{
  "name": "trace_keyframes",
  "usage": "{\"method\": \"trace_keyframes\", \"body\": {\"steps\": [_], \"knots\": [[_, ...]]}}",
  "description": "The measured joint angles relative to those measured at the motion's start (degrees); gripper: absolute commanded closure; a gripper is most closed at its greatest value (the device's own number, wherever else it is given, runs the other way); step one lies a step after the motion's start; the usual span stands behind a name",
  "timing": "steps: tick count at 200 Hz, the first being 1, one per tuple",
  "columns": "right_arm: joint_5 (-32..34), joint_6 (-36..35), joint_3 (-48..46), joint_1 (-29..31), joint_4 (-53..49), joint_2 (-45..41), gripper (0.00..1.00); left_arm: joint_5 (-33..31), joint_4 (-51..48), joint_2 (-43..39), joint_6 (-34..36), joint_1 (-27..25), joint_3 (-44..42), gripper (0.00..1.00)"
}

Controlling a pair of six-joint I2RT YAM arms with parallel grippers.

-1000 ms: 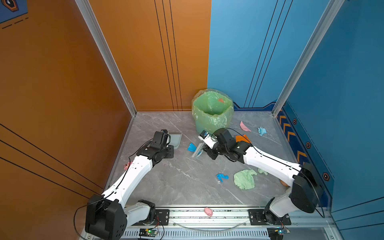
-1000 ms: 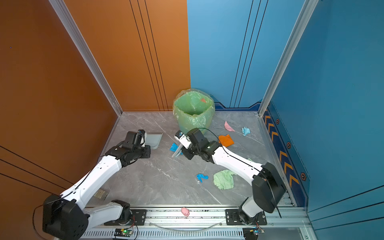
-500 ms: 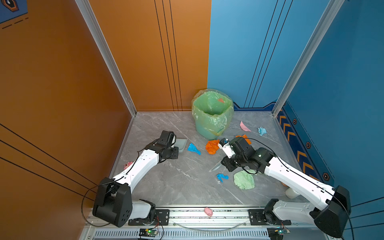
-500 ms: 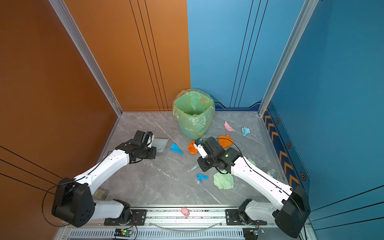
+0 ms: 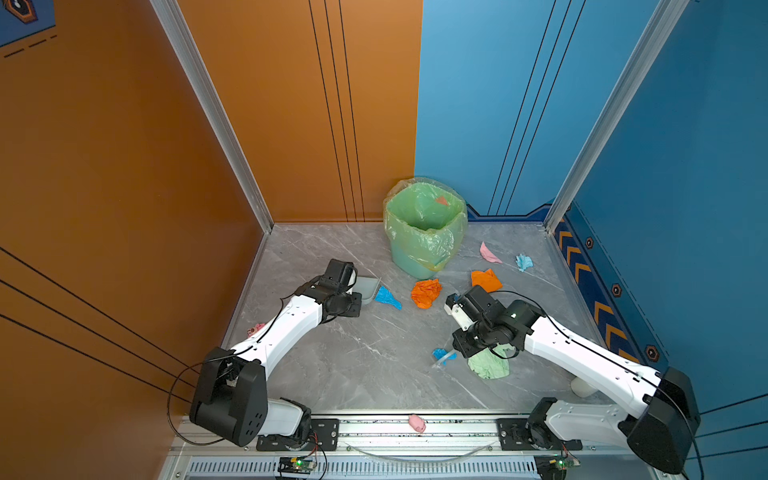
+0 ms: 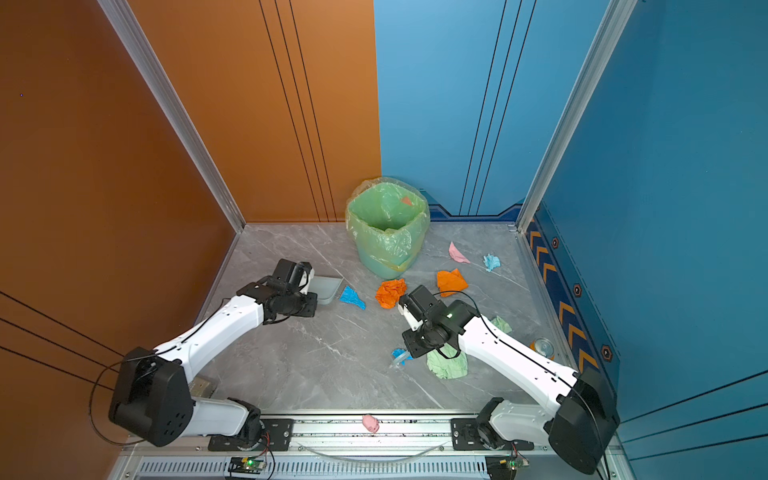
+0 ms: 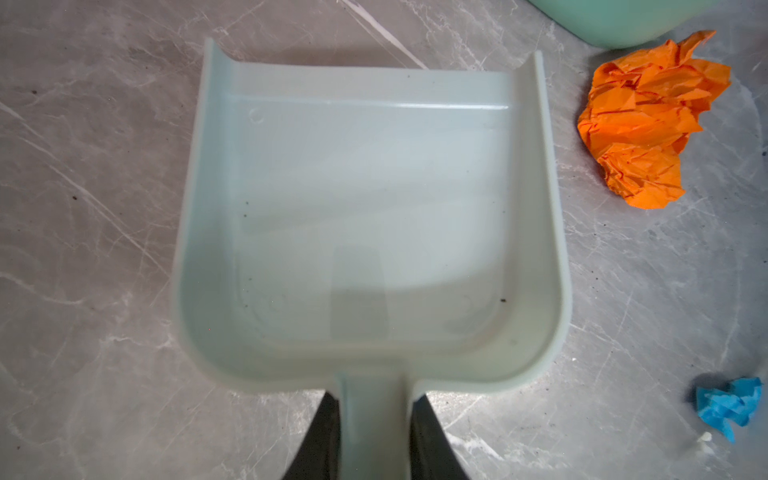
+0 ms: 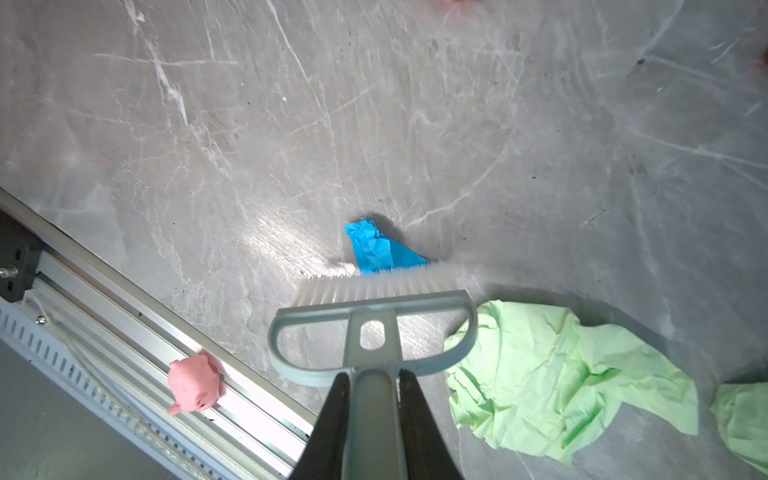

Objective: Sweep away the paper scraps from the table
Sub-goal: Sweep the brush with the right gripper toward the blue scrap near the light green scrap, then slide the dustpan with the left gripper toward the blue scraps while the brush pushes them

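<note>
The white-and-black left arm (image 5: 286, 328) reaches forward, low over the desk, its left hand (image 7: 372, 397) clamped on the handle of a pale grey plastic dustpan (image 7: 365, 187). The matching right arm (image 5: 582, 353) stretches inward (wrist bent downward), its right hand (image 8: 374, 374) gripping a grey plastic brush (image 8: 374, 309) by the handle.

Brush (image 8: 374, 305) nearer blue scrap (image 8: 376, 249) (touching)

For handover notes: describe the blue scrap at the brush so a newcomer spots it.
From the green-lined bin at the back, come forward to the big pale green scrap. The blue scrap lies just left of it, the only blue one touching the brush bristles.
</note>
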Motion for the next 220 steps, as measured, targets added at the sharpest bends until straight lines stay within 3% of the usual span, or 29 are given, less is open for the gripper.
{"method": "trace_keyframes", "body": {"steps": [68, 145, 220], "knots": [[0.42, -1.14, 1.09, 0.39, 12.2, 7.43, 1.0, 0.35, 0.0, 0.0, -0.02, -0.7, -0.11, 1.0], [3.96, -4.35, 17.46, 1.33, 25.16, 27.71, 1.0, -0.11, 0.15, -3.96, -1.77, -0.72, -4.7, 1.0], [4.76, -6.75, 16.02, 3.13, 29.31, 23.26, 1.0, -0.55, -0.04, -5.49, -3.34, -0.59, -6.6, 1.0]]}}
